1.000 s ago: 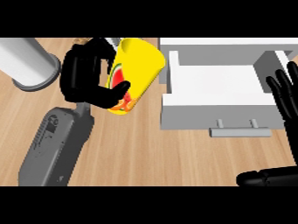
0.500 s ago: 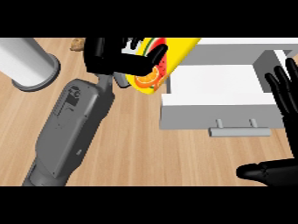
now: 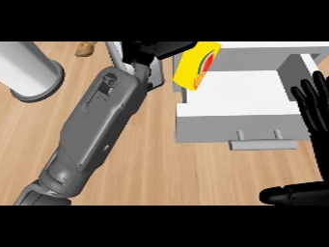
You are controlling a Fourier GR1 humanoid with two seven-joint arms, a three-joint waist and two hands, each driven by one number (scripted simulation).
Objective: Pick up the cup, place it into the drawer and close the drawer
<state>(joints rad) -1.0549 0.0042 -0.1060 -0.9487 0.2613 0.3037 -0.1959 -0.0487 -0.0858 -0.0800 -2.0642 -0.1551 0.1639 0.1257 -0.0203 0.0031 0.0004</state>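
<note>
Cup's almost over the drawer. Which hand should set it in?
Left: the left hand already holds the yellow cup at the open drawer edge. The right hand rests open beside it.

- My left hand [image 3: 153,50] holds the yellow cup [image 3: 198,65] at the open drawer's [image 3: 238,91] left wall, upper corner.
- Drawer's white floor bare; room inside to the right of the cup.
- Drawer front and handle [image 3: 261,143] jut toward me over the counter [image 3: 159,164].
- My right hand [image 3: 327,113], fingers spread, stands at the drawer's right side, near its wall.
- White cylinder [image 3: 20,67] stands well left of my forearm; small brown object [image 3: 86,48] near the far edge.
- Bare wood between forearm and drawer front.
</note>
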